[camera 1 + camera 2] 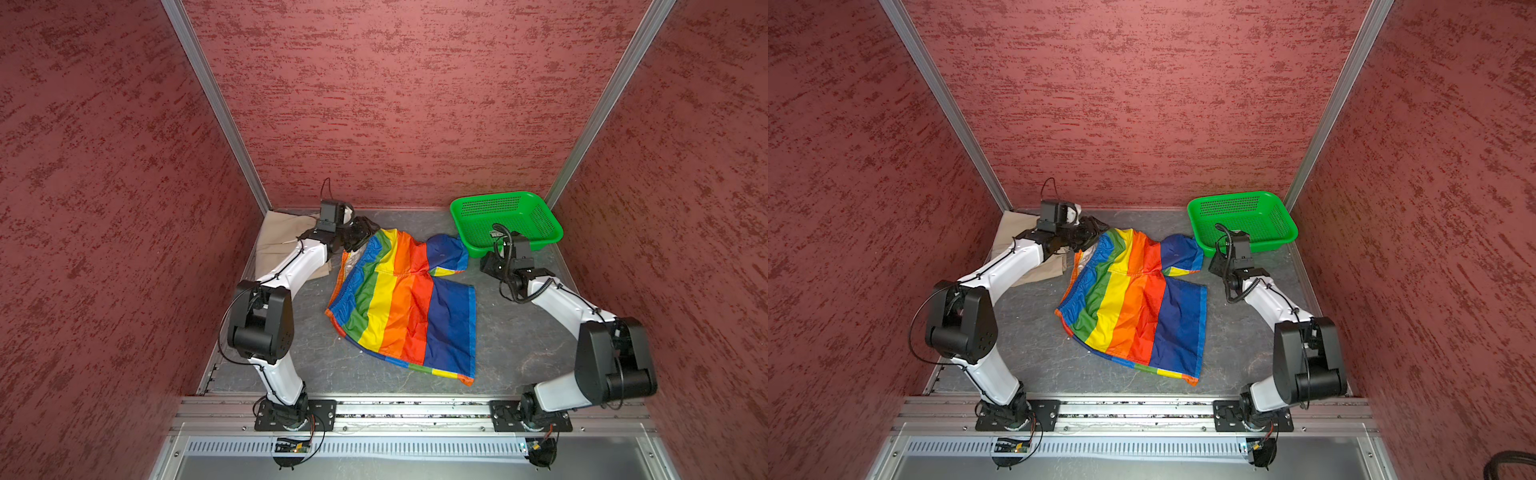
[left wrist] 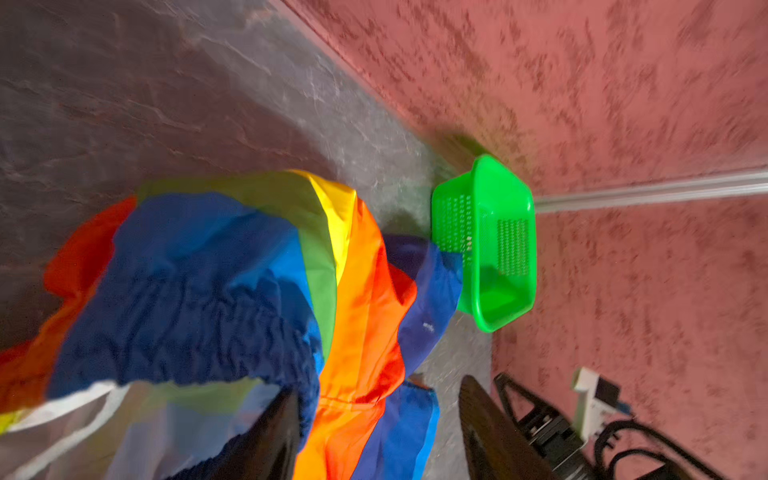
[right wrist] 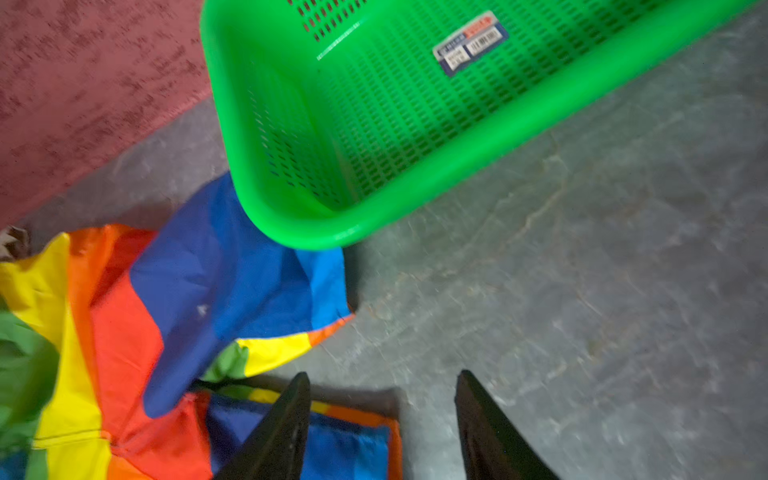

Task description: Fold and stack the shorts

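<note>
Shorts of two kinds lie on the grey tabletop [image 1: 519, 332] in both top views. The rainbow shorts [image 1: 399, 299] [image 1: 1133, 307] are spread loosely just beside the green basket [image 1: 490, 199] [image 1: 1229, 199], with one blue leg bunched up and touching the basket's near corner. The beige shorts [image 1: 278, 237] [image 1: 1013, 226] lie well apart from the basket, in the opposite far corner, partly hidden under the left arm. The left tool [image 1: 359, 235] [image 1: 1090, 230] hangs over the edge of the rainbow shorts farthest from the basket. The right tool [image 1: 488, 264] [image 1: 1214, 264] hovers near the basket's front wall, over bare tabletop.

From the left wrist view, the left tool [image 2: 379, 384] stands released, its jaws spread wide with striped cloth lying loose between them, not pinched. The gathered blue waistband of the rainbow shorts [image 2: 208, 291] fills the near ground, and the basket [image 2: 511, 249] sits beyond the cloth, against the red wall.

From the right wrist view, the right tool [image 3: 383, 373] is also released, with jaws apart and grasping nothing. One jaw overlaps a leg hem of the rainbow shorts [image 3: 187, 291]. The blue leg tucks under the basket [image 3: 457, 166] rim. A small label [image 3: 469, 43] is stuck on the basket floor.
</note>
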`<state>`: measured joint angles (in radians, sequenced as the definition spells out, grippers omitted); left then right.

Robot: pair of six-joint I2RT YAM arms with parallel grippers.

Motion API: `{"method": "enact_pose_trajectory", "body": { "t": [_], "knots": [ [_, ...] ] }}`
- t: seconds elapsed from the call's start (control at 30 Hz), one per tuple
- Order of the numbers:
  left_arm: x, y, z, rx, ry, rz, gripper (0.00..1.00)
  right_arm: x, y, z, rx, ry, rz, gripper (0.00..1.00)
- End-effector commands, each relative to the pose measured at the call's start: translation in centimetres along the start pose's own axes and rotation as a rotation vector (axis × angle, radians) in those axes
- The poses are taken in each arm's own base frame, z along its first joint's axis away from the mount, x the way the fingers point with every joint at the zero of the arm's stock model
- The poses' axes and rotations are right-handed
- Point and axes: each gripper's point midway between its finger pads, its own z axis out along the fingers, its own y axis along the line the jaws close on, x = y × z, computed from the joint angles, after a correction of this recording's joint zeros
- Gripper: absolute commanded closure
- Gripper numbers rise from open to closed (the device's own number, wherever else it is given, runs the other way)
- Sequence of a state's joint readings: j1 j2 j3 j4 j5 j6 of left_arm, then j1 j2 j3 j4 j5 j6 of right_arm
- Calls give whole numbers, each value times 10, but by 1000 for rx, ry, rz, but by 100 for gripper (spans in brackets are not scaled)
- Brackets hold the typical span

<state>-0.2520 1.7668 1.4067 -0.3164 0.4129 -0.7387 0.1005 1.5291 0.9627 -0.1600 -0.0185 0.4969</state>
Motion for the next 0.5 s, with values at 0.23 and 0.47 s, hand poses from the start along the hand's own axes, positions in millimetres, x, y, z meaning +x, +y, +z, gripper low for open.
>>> {"method": "enact_pose_trajectory", "body": {
  "t": [0.23,0.47],
  "knots": [
    [6,18,1,-159,8,86,43,-32,24,69,-167,-26,148,38],
    [-13,46,-25,-171,-33,12,83,-54,45,85,-277,-65,145,35]
  ]
}}
